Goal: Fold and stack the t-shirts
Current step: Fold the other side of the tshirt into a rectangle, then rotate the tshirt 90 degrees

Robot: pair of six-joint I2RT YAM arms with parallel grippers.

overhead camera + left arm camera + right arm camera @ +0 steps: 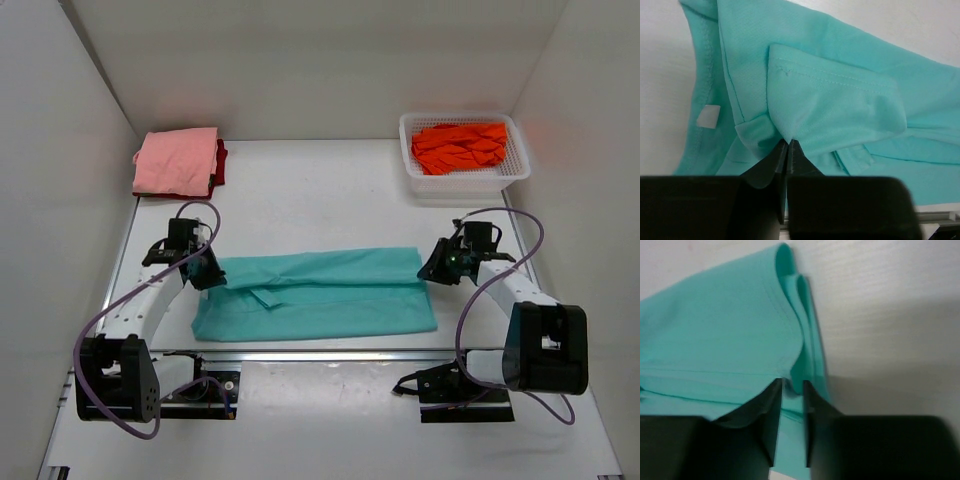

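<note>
A teal t-shirt [320, 295] lies folded into a long band across the table's middle. At its left end my left gripper [214, 276] is shut on a corner of the folded sleeve [830, 105], and the cloth tip is pinched at the fingertips of that gripper [788, 141]. My right gripper [431, 268] is at the shirt's right end. In the right wrist view its jaws [793, 382] stand slightly apart around the folded edge of the teal t-shirt [725, 325]. A salmon pink t-shirt [177, 160] lies folded at the back left on a dark red one [220, 160].
A white mesh basket [465, 184] at the back right holds a crumpled orange t-shirt [460, 147]. White walls enclose the table on three sides. A metal rail [330, 354] runs along the near edge between the arm bases.
</note>
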